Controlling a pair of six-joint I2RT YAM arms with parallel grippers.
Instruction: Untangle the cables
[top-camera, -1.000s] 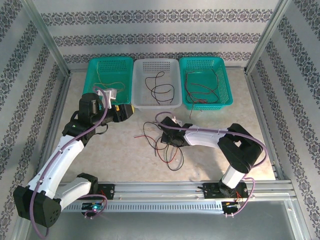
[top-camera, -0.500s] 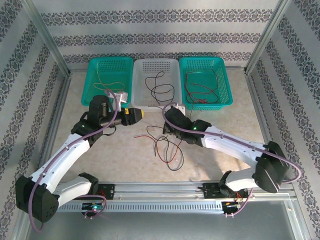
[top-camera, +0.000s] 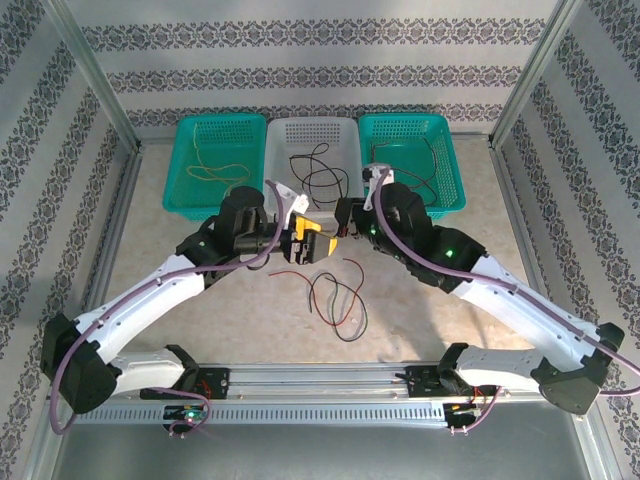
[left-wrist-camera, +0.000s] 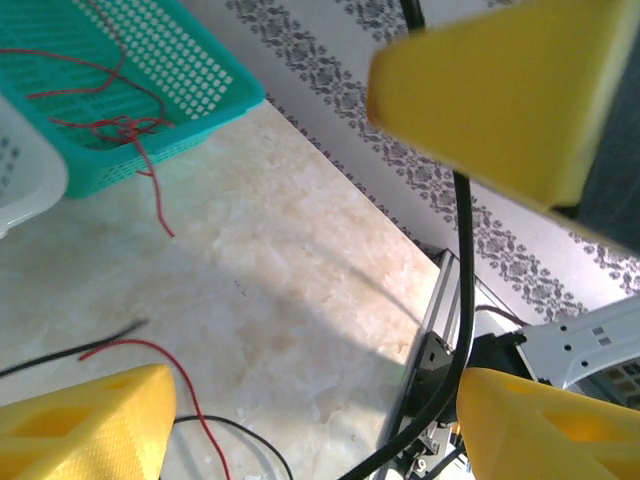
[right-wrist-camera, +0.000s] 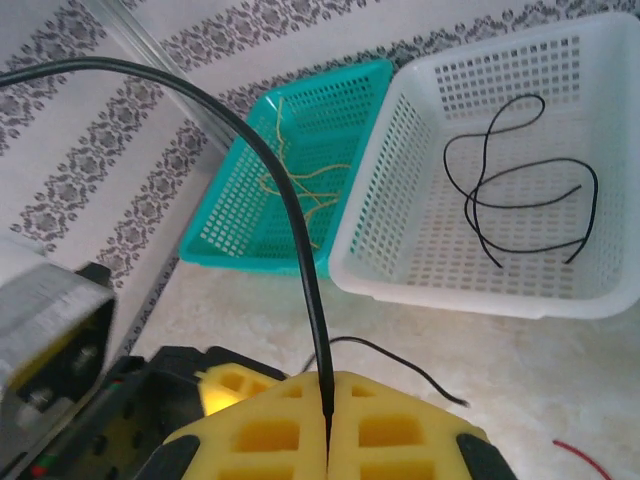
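Pinching a black cable (right-wrist-camera: 290, 190) between the shut pads (right-wrist-camera: 270, 425) of my right gripper (right-wrist-camera: 328, 395), just in front of the white basket (right-wrist-camera: 480, 300). My left gripper (left-wrist-camera: 310, 420) is gaping wide, gripping nothing, that cable passing between its fingers (left-wrist-camera: 90, 420). More cables (top-camera: 340, 300), red and black, are lying loose on the table (top-camera: 220, 310) near both grippers.

In the top view the left arm (top-camera: 150, 300) runs from the lower left of the frame up to the centre, and the right arm (top-camera: 510, 300) mirrors it from the lower right. Their wrists meet just above mid-frame, nearly nose to nose. The left end effector (top-camera: 308, 243) (left-wrist-camera: 310, 400) has its yellow fingers spread wide apart. The right end effector (top-camera: 345, 220) (right-wrist-camera: 328, 400) has its fingers pressed together, pinching a black cable (right-wrist-camera: 300, 230).
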